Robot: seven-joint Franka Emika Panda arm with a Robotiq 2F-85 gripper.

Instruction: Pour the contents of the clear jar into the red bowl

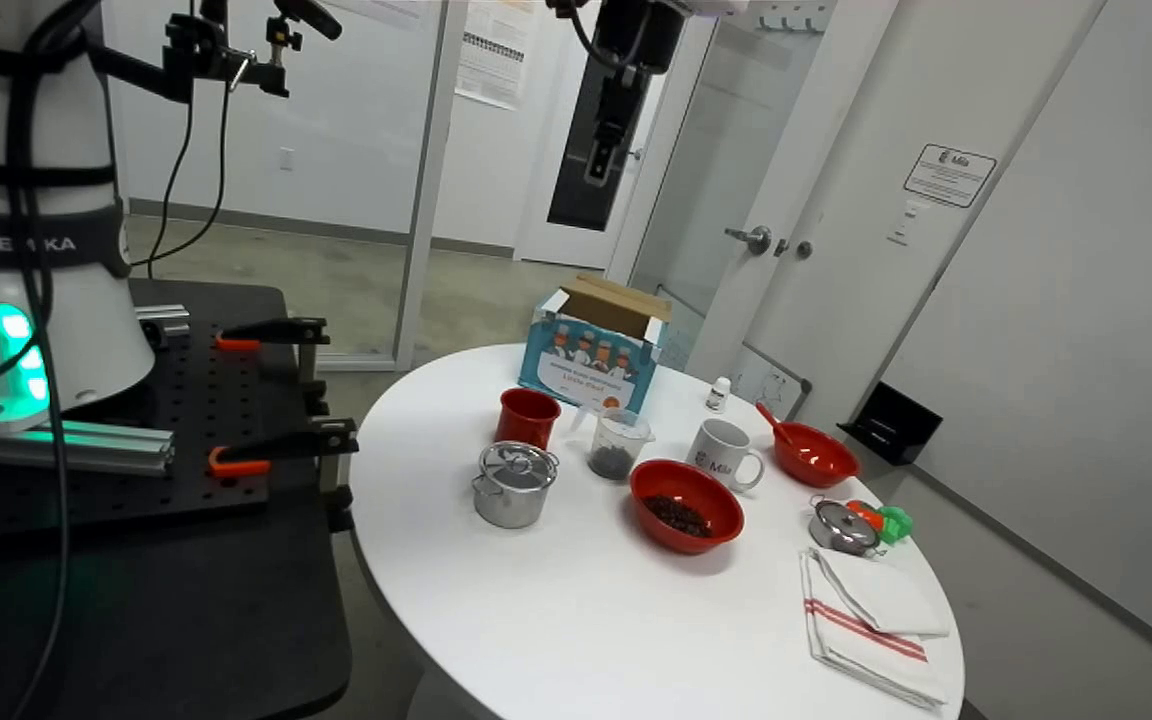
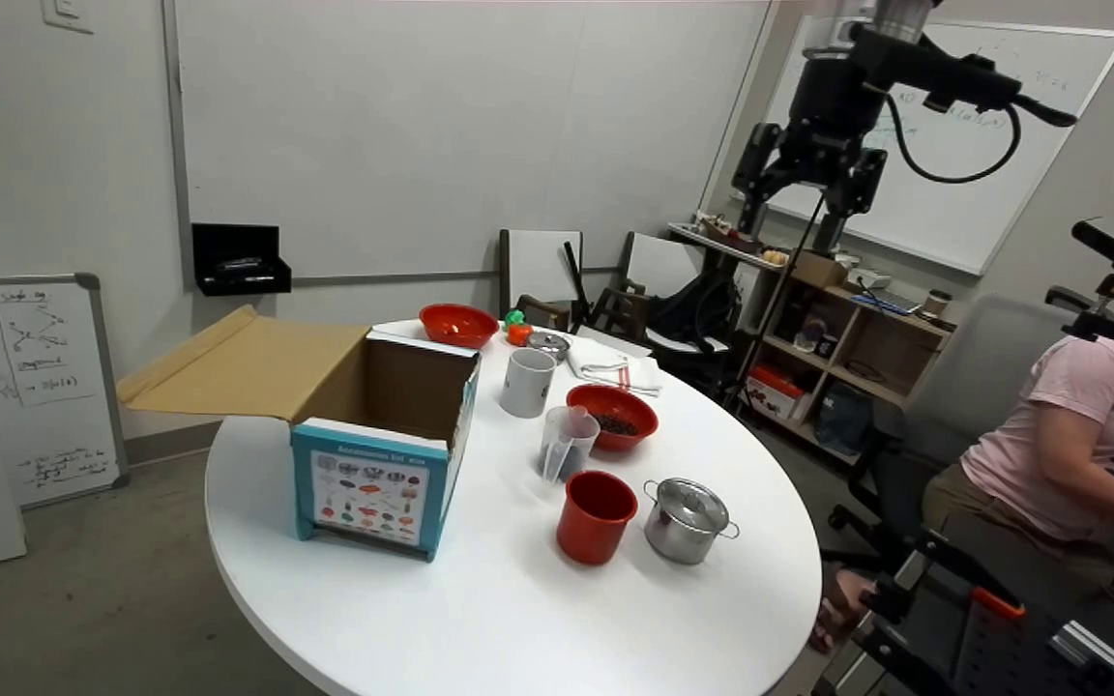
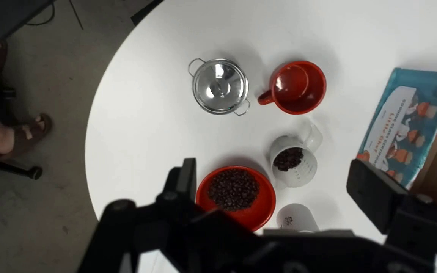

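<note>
The clear jar (image 1: 624,430) stands upright on the white table with dark beans in its bottom. It also shows in an exterior view (image 2: 567,443) and in the wrist view (image 3: 302,171), where its clear handle points towards the box. The red bowl (image 1: 724,512) sits beside the jar and holds a pile of dark beans; it also shows in an exterior view (image 2: 642,425) and the wrist view (image 3: 254,217), partly behind the gripper. My gripper (image 2: 791,232) is open and empty, high above the table. In the wrist view its fingers (image 3: 275,180) are spread wide apart.
A white mug (image 1: 721,448) stands close to the jar and bowl. A red cup (image 1: 528,418), lidded silver pot (image 1: 514,490) and open blue box (image 1: 591,365) stand around the jar. Another red bowl (image 1: 818,458) with a spoon, a small pot (image 1: 844,528) and folded towels (image 1: 871,620) lie farther off.
</note>
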